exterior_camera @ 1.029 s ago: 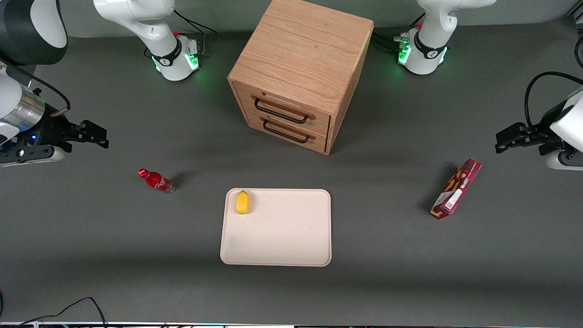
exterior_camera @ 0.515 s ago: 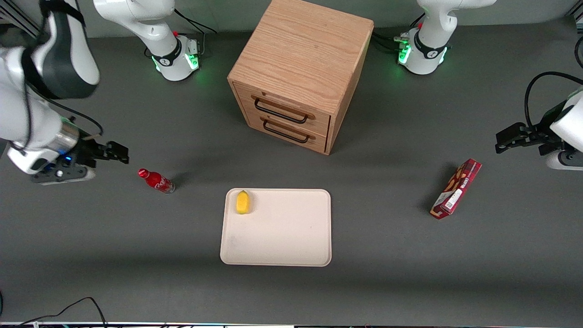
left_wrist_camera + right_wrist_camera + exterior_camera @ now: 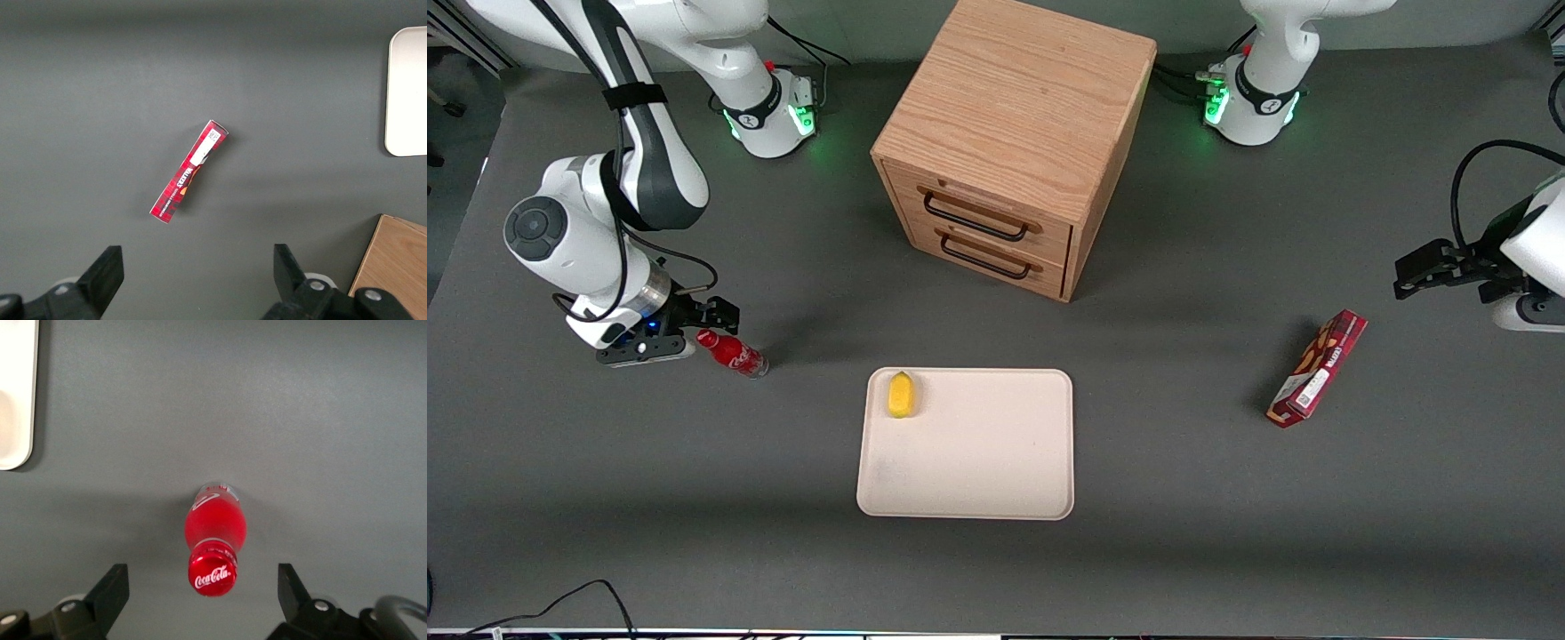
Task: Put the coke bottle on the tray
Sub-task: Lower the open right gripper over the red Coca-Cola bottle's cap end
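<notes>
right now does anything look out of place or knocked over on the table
Nothing looks spilled or damaged. The coke bottle stands upright on the table, off the tray, with the gripper open above its cap. A small yellow object sits on the tray. The red snack box lies askew toward the parked arm's end.

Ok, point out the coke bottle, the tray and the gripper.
coke bottle (image 3: 215, 527): right wrist view, red body, standing.
tray (image 3: 978, 453): front view, bare floor.
gripper (image 3: 203, 590): right wrist view, midway between its open fingertips, above the bottle.
</notes>
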`<state>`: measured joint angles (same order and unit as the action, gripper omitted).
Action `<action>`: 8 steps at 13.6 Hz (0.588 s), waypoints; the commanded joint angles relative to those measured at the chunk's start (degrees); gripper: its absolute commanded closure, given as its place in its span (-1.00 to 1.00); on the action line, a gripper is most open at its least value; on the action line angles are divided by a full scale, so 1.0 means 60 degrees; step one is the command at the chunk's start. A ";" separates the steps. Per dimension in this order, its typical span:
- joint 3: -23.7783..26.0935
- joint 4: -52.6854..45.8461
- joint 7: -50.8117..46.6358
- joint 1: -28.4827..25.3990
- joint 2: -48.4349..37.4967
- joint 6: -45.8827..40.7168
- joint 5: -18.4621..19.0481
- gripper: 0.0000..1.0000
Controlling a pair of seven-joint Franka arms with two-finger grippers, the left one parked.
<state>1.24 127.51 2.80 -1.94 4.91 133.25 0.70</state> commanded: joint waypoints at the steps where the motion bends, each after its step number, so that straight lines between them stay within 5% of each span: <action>1: 0.0086 0.0297 0.0485 0.0278 -0.0189 0.0365 -0.0043 -0.89; 5: 0.0072 0.0341 0.0559 0.0294 -0.0043 0.0629 -0.0043 -0.65; 8: 0.0086 0.0443 0.0545 0.0337 -0.0101 0.0614 -0.0043 -0.02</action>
<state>1.22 129.11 4.49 -0.78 4.94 136.00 0.70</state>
